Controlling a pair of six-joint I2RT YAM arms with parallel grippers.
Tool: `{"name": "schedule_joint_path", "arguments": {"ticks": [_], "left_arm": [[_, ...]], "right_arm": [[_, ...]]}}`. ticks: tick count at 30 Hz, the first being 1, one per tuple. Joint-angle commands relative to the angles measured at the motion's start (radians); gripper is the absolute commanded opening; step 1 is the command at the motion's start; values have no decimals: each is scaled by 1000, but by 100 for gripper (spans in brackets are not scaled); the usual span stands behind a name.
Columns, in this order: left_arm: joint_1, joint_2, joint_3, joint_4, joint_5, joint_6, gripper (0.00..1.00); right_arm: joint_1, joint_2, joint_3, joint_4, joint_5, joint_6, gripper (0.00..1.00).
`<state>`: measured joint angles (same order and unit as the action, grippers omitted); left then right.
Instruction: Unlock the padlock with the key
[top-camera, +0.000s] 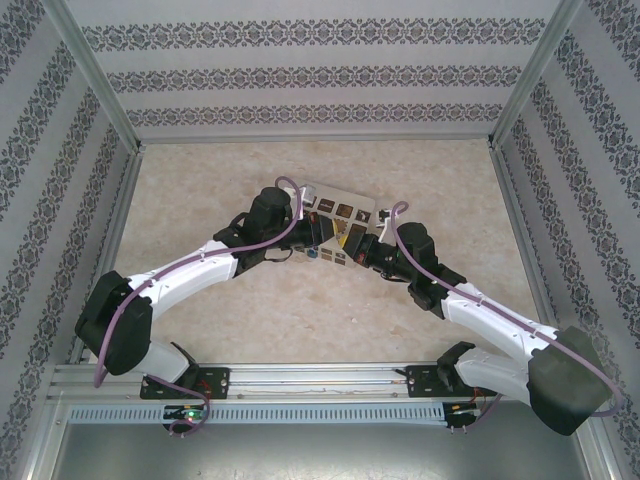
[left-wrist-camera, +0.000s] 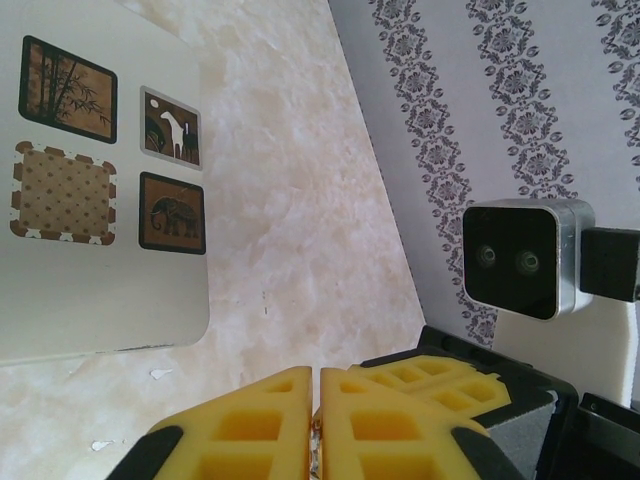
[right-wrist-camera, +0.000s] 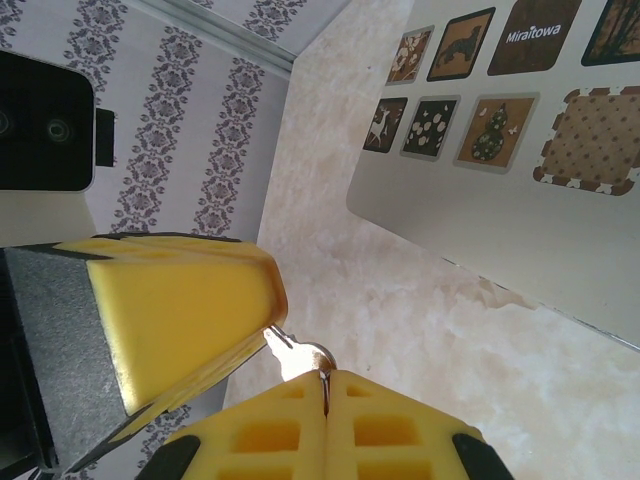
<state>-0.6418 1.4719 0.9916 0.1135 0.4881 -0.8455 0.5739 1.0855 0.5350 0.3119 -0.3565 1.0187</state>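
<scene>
My right gripper (right-wrist-camera: 325, 375) is shut on the round head of a silver key (right-wrist-camera: 298, 352). The key's blade points up and left, and its tip runs in behind the yellow finger of my left gripper (right-wrist-camera: 180, 310). My left gripper (left-wrist-camera: 315, 372) is shut, with only a thin glint of metal showing between its pads. In the top view a tiny blue speck sits just below the left gripper (top-camera: 300, 252).
A flat white box with brown picture tiles (top-camera: 340, 215) lies on the marble-look table beneath both grippers, also seen as the box (left-wrist-camera: 90, 290) and the box (right-wrist-camera: 520, 220). Patterned walls close in the sides and back. The right wrist camera (left-wrist-camera: 515, 255) hangs close by.
</scene>
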Motion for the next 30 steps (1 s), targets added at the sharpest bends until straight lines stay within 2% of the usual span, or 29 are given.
{"name": "schedule_joint_path", "arguments": {"ticks": [1, 7, 12, 16, 23, 30], "left_arm": [[-12, -14, 21, 15, -9, 18, 6], [8, -83, 10, -7, -20, 87, 0], [42, -142, 21, -4, 93, 180, 0], [55, -166, 30, 1, 173, 215, 0], [55, -169, 27, 72, 264, 208, 0], [56, -165, 12, 123, 283, 185, 0]], "right_arm": [[9, -15, 33, 35, -9, -11, 0], [-70, -89, 0, 17, -89, -37, 19], [-163, -159, -26, 18, -242, -75, 41], [-184, -192, -30, 36, -329, -100, 51], [-155, -179, -18, 107, -399, -118, 54], [-110, -108, 26, 144, -419, -134, 50]]}}
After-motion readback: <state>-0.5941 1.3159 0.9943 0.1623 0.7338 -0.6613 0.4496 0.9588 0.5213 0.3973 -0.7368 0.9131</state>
